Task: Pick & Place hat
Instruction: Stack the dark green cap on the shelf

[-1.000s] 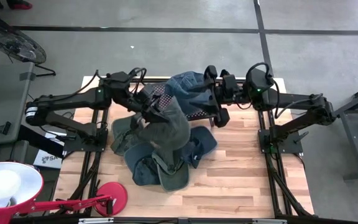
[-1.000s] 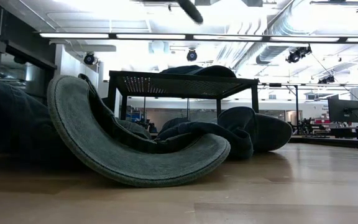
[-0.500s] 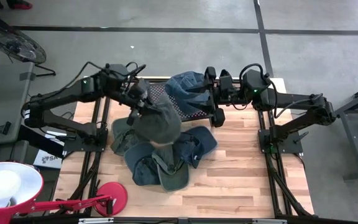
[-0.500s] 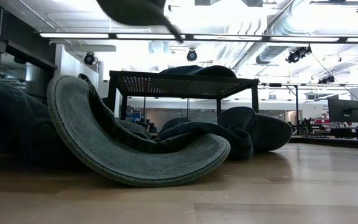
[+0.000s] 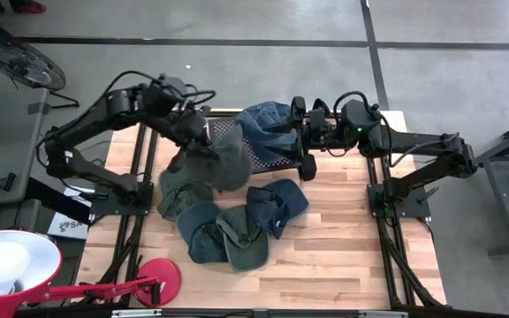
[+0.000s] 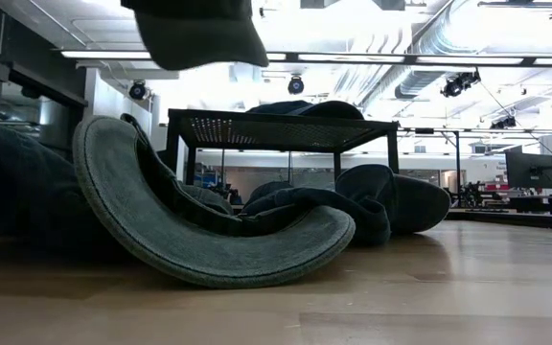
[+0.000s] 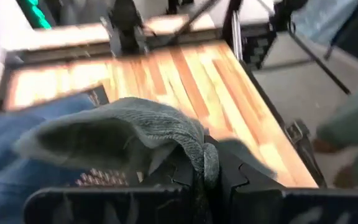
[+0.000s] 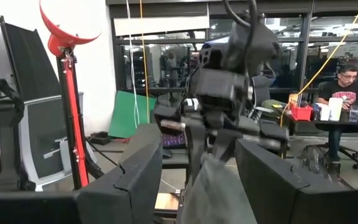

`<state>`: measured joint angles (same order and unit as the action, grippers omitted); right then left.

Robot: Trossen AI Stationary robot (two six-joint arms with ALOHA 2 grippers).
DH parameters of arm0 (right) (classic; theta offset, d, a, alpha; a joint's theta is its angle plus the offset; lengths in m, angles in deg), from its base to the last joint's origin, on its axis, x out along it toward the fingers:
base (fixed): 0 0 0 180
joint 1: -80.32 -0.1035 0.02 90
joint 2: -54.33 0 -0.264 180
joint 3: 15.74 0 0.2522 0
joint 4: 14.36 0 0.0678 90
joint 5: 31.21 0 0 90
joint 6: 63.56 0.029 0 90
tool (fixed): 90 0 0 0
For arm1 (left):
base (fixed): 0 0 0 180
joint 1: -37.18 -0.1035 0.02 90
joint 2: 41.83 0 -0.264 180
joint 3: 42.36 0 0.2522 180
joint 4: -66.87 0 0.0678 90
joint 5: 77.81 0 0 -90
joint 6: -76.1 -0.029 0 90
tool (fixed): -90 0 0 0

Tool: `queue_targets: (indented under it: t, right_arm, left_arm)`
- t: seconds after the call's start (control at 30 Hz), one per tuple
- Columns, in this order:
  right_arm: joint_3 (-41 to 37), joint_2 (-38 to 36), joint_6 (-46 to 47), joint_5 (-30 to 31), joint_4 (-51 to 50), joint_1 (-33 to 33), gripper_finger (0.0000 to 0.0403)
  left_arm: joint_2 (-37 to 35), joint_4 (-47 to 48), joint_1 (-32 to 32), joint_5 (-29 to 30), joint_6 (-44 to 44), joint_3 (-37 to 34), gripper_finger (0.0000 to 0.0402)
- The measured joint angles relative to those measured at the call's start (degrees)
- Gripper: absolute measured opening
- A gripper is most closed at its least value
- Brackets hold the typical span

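Spanning the middle of the high view, a pale wood-plank table (image 5: 343, 256) sits on a grey concrete floor, with a red lamp (image 5: 7, 265) at its near left corner. The low view looks across the boards into a room of bright ceiling strip lights and ducting, while the right wrist view shows a person (image 8: 347, 93) seated at a desk in the background.

A dark perforated rack (image 5: 277, 159) stands at the far side of the table, with a blue hat (image 5: 268, 119) already lying on it. Below it on the boards lies a heap of hats (image 5: 228, 221), soft and crumpled, in dull green and denim blue; the low view shows one curved brim with a ribbed, corduroy-like surface.

The left arm reaches in from the left, its elbow raised, and the left gripper (image 5: 203, 141) is clamped on the cloth of a grey-green hat (image 5: 224, 163), which hangs in the air above the heap, just beside the rack's left end. In the left wrist view the ribbed fabric is pinched between the two dark fingers (image 7: 191, 177).

The right arm stretches level along the far edge, and the right gripper (image 5: 306, 132) hovers over the rack with its fingers spread apart, holding nothing.
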<state>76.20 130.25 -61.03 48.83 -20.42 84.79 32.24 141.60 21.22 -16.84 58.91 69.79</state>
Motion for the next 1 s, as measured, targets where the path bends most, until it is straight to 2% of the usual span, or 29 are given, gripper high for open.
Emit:
queue_targets:
  t: [0.17,0.4,0.73,1.0]
  right_arm:
    - [0.0,0.0,0.0,0.0,-0.31,0.0,0.0197]
    - [0.0,0.0,0.0,0.0,-1.63,-0.01,0.0197]
    - [0.0,0.0,0.01,-0.01,-2.57,-0.01,0.0197]
    - [0.0,0.0,-0.01,-0.01,-2.91,-0.01,0.0197]
  left_arm:
    - [4.22,5.14,-1.88,-2.41,-3.15,3.16,0.0013]
    - [7.34,5.92,-7.32,-8.1,-8.07,3.76,0.0013]
    - [7.6,6.56,-14.91,-9.01,-9.57,3.76,0.0013]
    - [10.35,7.23,-16.31,-8.31,-10.23,3.85,0.0013]
